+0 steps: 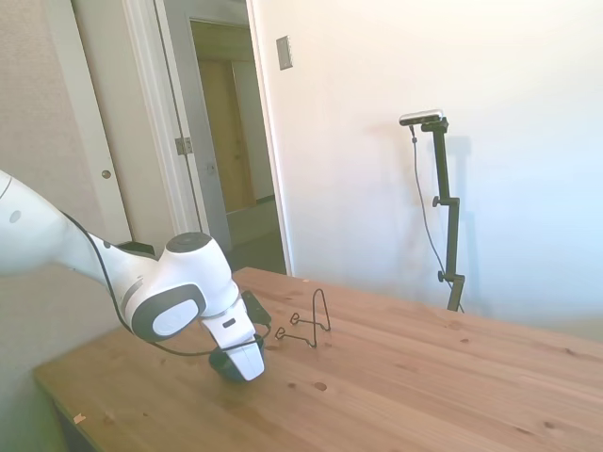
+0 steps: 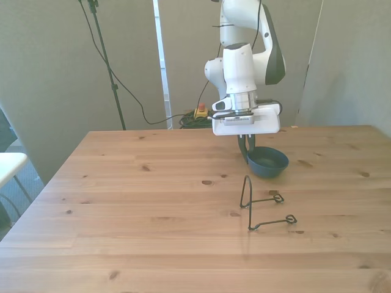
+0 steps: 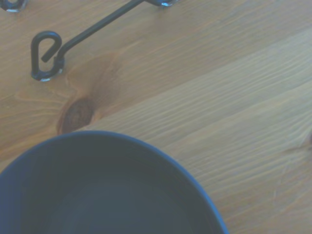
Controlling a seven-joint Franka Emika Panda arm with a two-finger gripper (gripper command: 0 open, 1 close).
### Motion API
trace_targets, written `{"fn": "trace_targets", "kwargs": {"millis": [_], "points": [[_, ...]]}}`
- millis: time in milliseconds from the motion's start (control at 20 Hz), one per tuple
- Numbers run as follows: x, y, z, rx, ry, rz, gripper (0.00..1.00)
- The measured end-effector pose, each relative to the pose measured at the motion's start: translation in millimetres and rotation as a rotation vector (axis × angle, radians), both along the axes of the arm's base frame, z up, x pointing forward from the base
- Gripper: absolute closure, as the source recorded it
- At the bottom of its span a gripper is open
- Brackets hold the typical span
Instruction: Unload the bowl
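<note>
The bowl (image 2: 267, 162) is a small, round, blue-teal vessel with a dark outer wall. Judged from its size and thin wall, it is light and rigid, probably ceramic or hard plastic with a smooth (hence slippery) surface; treat it as breakable if dropped. The practical hold is a pinch across the rim, one finger inside the wall and one outside.

The bowl sits at, or just above, the wooden table (image 2: 122, 213), beyond the wire rack (image 2: 264, 204) in the front view and clear of it. Contact with the tabletop cannot be confirmed. In the wrist view the bowl's rim (image 3: 146, 151) fills the near field, with a looped foot of the rack (image 3: 45, 54) on the wood beyond.

The gripper (image 2: 247, 146) points down at a slight tilt, its fingers closed on the bowl's rim at the side toward the front view's left. The side view shows the arm bent low over the table, the wrist close to the surface.
</note>
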State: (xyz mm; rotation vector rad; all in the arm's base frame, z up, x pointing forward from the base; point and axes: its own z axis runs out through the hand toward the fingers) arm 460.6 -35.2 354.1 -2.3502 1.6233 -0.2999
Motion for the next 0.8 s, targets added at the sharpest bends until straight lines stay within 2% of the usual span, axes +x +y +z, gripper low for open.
{"fn": "trace_targets", "kwargs": {"millis": [500, 800], "points": [[0.1, -3.9, 0.0, -0.008, -0.005, 0.017, 0.0], [4.8, -0.5, 15.5, -0.023, -0.042, 0.034, 0.0]]}}
